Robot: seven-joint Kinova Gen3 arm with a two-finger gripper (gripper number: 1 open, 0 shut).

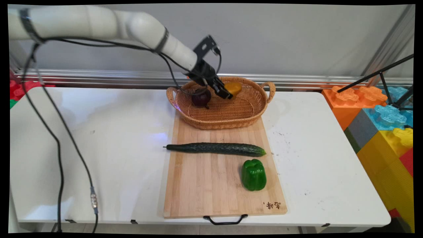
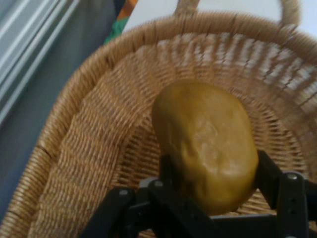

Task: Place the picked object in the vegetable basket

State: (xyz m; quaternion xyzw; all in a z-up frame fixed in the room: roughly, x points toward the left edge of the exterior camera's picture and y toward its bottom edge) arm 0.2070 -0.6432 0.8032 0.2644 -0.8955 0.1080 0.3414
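Observation:
My gripper (image 1: 227,94) reaches down into the wicker basket (image 1: 244,115) at the back of the cutting board and is shut on a yellow-brown potato (image 1: 234,88). In the hand view the potato (image 2: 205,144) sits between the two black fingers (image 2: 267,176), over the basket's woven inside (image 2: 94,148). A dark purple onion (image 1: 201,98) lies in the basket just left of the gripper.
The wooden cutting board (image 1: 205,185) carries a long dark cucumber (image 1: 216,148) across its middle and a green bell pepper (image 1: 253,175) to the right. Black cables (image 1: 59,145) hang at the left. Coloured foam blocks (image 1: 383,122) stand beyond the table's right edge.

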